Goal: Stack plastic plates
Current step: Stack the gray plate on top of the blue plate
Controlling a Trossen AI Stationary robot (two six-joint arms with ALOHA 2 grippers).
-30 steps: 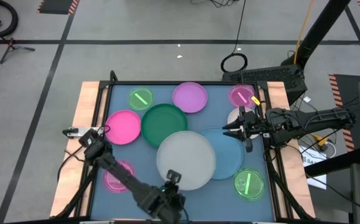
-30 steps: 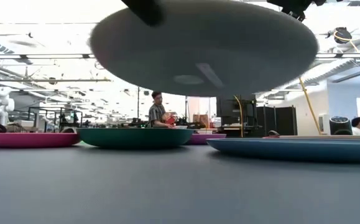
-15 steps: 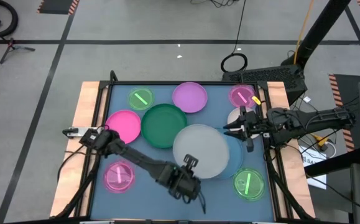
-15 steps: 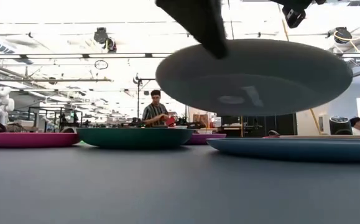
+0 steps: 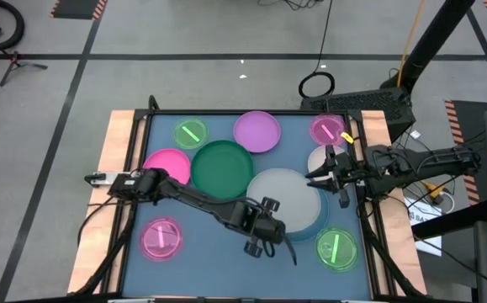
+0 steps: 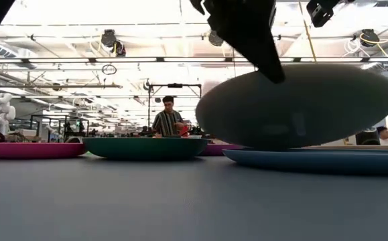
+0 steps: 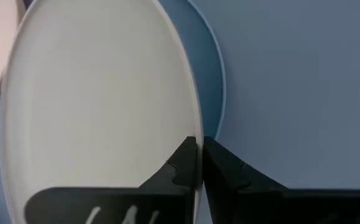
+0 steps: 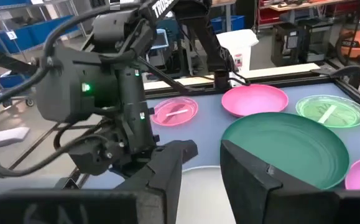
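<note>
The left gripper [image 7: 199, 163] is being kept clamped on the rim of the large round grey-white plastic plate [image 5: 283, 195] — carried rightward since a second ago, it is now being held over the large blue plastic plate [image 5: 312, 220], apparently just above it. The right gripper [image 5: 325, 175] is being held parted near the table's right edge — unmoved.

Plates spread over the tabletop [image 5: 142, 135]

Large grey-white round plastic plate [image 5: 282, 192] lies over the large blue round plastic plate [image 5: 314, 220], with the medium dark green round plastic plate [image 5: 222, 166] at its 10 o'clock.
</note>
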